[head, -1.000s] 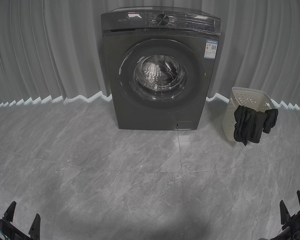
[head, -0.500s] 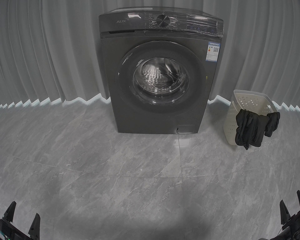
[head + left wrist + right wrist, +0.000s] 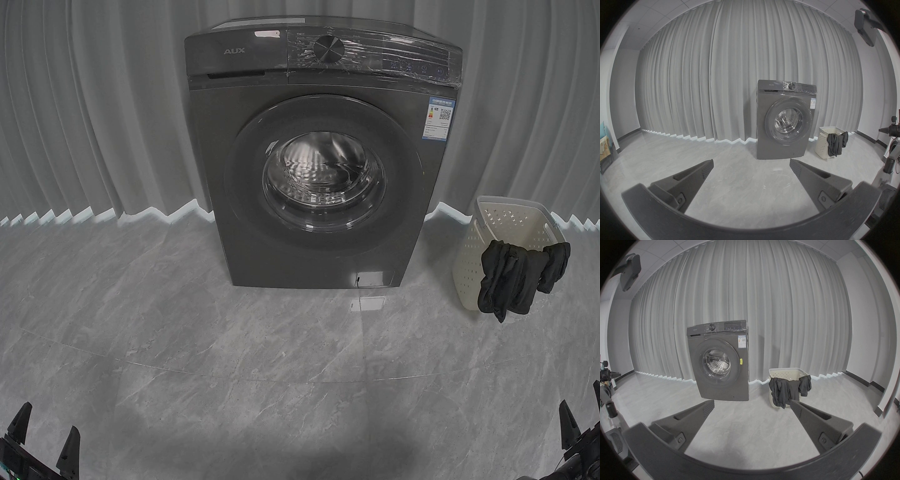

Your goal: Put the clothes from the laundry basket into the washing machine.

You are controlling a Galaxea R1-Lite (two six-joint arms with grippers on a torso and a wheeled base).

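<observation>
A dark grey front-loading washing machine [image 3: 322,156] stands against the curtain, its round door shut. To its right on the floor sits a white perforated laundry basket [image 3: 500,222] with black clothes [image 3: 515,278] draped over its front rim. The machine [image 3: 786,120], basket [image 3: 822,140] and clothes [image 3: 834,143] also appear far off in the left wrist view, and again as machine [image 3: 720,360], basket [image 3: 784,372] and clothes [image 3: 787,390] in the right wrist view. My left gripper [image 3: 44,431] is low at the near left, open and empty. My right gripper [image 3: 581,415] is low at the near right, open and empty.
Grey marble-look floor [image 3: 250,362] stretches between me and the machine. Pleated grey curtains [image 3: 94,112] cover the wall behind. A small pale patch [image 3: 367,304] lies on the floor just in front of the machine.
The whole head view has shifted: the washing machine and basket look larger and nearer, so the camera has moved forward. Both grippers keep their places in the view.
</observation>
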